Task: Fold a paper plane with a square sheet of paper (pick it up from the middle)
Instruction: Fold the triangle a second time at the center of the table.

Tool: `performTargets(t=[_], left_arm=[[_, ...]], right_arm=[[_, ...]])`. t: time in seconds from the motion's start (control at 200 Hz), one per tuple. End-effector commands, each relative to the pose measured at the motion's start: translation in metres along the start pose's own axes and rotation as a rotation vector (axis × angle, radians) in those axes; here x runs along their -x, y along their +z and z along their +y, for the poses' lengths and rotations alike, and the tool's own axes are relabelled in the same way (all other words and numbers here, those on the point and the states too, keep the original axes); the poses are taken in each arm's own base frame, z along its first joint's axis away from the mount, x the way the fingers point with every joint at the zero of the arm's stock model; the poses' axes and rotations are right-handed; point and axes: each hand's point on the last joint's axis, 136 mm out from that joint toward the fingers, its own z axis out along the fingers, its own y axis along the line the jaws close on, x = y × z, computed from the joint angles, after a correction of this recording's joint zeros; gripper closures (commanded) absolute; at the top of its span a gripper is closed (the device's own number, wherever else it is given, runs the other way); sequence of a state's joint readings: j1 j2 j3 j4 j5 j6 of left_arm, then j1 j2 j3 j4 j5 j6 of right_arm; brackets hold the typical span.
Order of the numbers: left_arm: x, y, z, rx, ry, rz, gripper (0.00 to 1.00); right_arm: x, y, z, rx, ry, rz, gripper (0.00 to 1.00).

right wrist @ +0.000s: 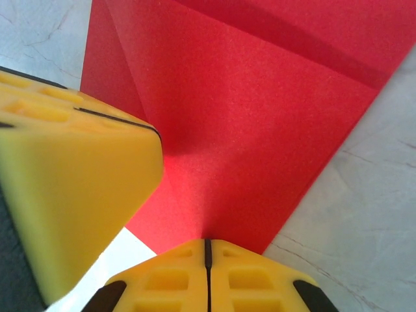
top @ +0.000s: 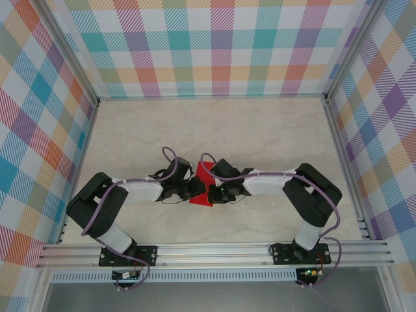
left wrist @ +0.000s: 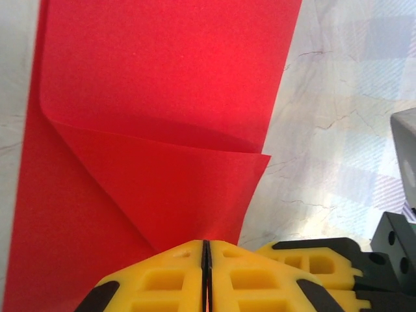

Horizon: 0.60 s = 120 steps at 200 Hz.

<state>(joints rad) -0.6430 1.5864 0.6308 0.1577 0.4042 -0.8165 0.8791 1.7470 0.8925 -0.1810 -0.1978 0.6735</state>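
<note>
Both pairs of jaws are pressed together, each nipping an edge of the red sheet of paper (left wrist: 162,97). Left gripper (left wrist: 205,246) bites at the tip of a folded-over flap, a diagonal crease running up and away to the left. Right gripper (right wrist: 208,242) pinches the sheet's near edge, with the left's yellow finger (right wrist: 65,195) crowding in just beside it. From above, the partly folded sheet sits between the two grippers, near the front middle of the marble-look table (top: 260,130), checked walls (top: 221,45) beyond.
</note>
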Motion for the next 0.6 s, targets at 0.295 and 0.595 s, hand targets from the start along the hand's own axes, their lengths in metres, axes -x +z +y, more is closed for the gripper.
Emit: performTargets(t=[0.295,0.595], left_arm=[[-0.017,0.017,0.015,0.034,-0.047,0.059,0.93],[0.0,0.012,0.041,0.19,0.006,0.003,0.93]], right_arm=[[-0.027,0.013,-0.037,-0.14,0.068,0.093,0.94],[-0.048,0.016,-0.067,-0.266,0.042,0.156,0.94]])
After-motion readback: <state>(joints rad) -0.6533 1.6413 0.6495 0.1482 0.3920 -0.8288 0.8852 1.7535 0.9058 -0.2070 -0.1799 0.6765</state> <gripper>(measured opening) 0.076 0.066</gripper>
